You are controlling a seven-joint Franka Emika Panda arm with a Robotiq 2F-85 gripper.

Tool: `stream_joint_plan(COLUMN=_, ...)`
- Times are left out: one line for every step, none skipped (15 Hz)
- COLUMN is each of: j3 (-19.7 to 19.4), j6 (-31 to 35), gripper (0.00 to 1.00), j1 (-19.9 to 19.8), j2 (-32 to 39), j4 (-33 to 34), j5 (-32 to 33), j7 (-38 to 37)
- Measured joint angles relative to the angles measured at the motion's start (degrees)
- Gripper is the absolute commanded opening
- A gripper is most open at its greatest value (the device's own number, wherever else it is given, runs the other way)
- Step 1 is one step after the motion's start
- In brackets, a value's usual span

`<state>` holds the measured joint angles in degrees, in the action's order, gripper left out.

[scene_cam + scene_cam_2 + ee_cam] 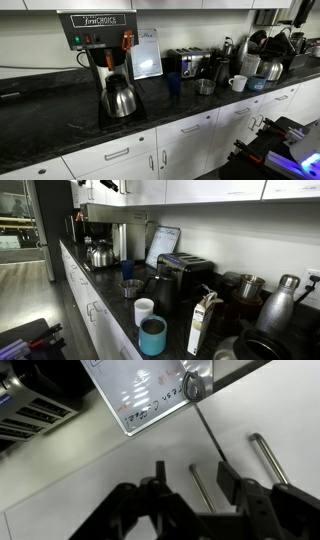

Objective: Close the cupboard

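Cupboard (pixel 90 485) fronts, white and hung on the wall above the counter (pixel 60 125) and its coffee maker (pixel 100 45), fill the wrist view, two doors meeting along a thin dark seam (pixel 208 430); the doors look flush, so the closing seems done or all but done, though a slight gap cannot be ruled out from here; the gripper (pixel 190 472) stands about half open and holds nothing, one bar handle (pixel 203 488) showing in the space between its fingers, a second handle (pixel 262 460) just beside; the next move likely calls for a straight retreat off the door face without snagging that handle, or a last flat push if the door sits proud; raised high, in an exterior view the gripper (pixel 103 185) shows only at the top edge, its camera looking down the doors toward a sign (pixel 140 395) on the counter.
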<state>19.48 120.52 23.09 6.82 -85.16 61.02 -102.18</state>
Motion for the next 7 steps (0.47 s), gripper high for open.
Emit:
stream_joint_plan(j3=0.1, j6=-0.3, gripper=0.70, j1=0.4, j2=-1.5, j4=-1.1, j5=-0.2, j7=0.6)
stream_joint_plan(j3=0.1, j6=-0.6, gripper=0.78, j1=0.6, j2=-2.8, j4=-2.2, j5=-0.5, j7=1.0)
stream_joint_plan(j3=0.1, j6=-0.9, gripper=0.81, j1=0.6, j2=-3.8, j4=-3.1, j5=-0.6, j7=1.1)
stream_joint_plan(j3=0.1, j6=-0.9, gripper=0.81, j1=0.5, j2=-4.1, j4=-3.6, j5=-0.6, j7=1.2)
stream_joint_plan(j3=0.0, j6=-0.9, gripper=0.81, j1=0.5, j2=-4.1, j4=-3.9, j5=-0.6, j7=1.2)
stream_joint_plan(j3=0.0, j6=-0.9, gripper=0.81, j1=0.5, j2=-4.0, j4=-4.0, j5=-0.6, j7=1.2)
stream_joint_plan(j3=0.0, j6=-0.9, gripper=0.81, j1=0.5, j2=-4.0, j4=-4.0, j5=-0.6, j7=1.2)
